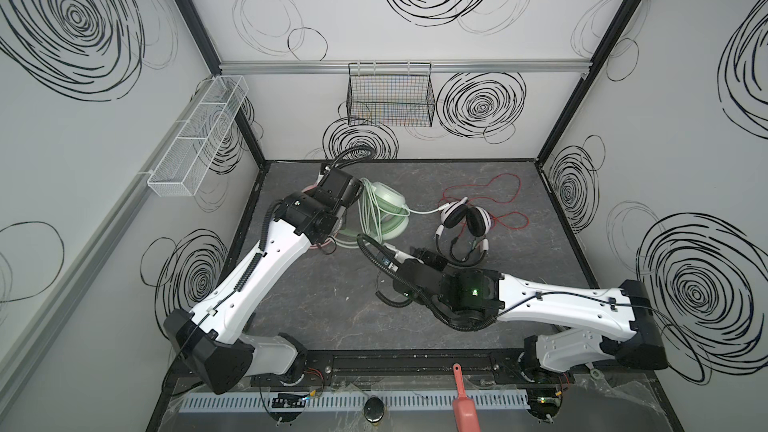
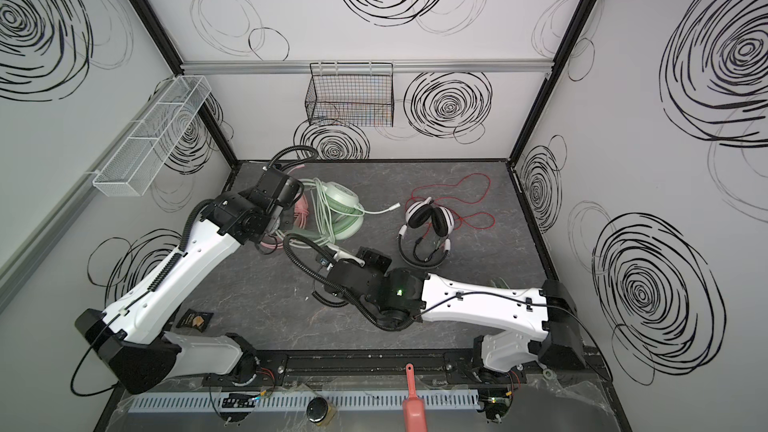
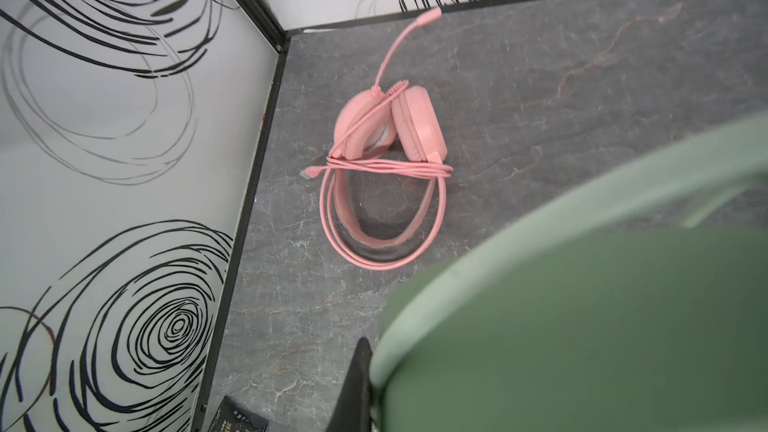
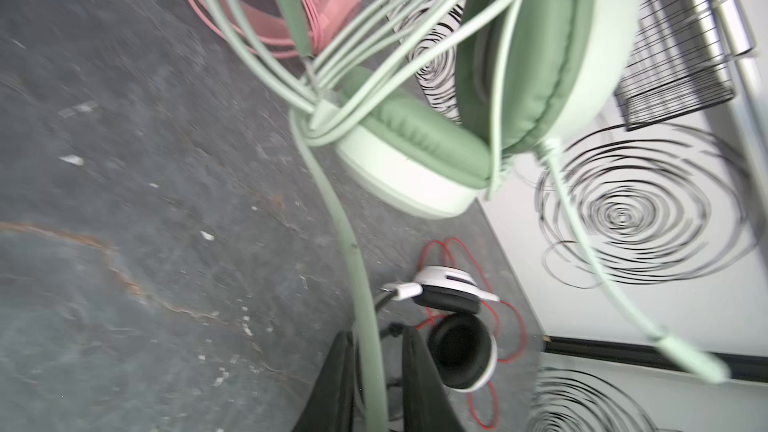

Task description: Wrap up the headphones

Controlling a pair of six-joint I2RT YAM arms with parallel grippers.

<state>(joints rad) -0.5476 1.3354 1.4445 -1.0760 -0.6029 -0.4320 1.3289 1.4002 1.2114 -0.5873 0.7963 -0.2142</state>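
Grey marbled tabletop point(image 1: 332, 305) floors a white booth scrawled with black spirals. Our left gripper point(image 3: 376, 361) is closed on the mint-green over-ear headset point(image 4: 540, 56). Only one black finger point(image 3: 357, 388) shows beside the padded green surface, so we cannot tell which part is pinched. Several turns of its pale green cable point(image 4: 351, 243) bunch beside the ear cups. One strand runs from that bundle straight between the two black fingers of our right gripper point(image 4: 376, 338), which are clamped on it.

Beyond the left jaws, well apart from them, the all-pink over-ear headset point(image 3: 415, 126) lies flat on the tabletop near the booth's corner. Its pink cable point(image 3: 386, 168) is looped along the headband and across under the ear cups, and its microphone boom point(image 3: 390, 51) points toward the wall. Just past the right jaws lies the white-and-black headset point(image 4: 461, 347), ear cups together. Its thin red cable point(image 1: 498, 189) sprawls loose on the tabletop behind it.
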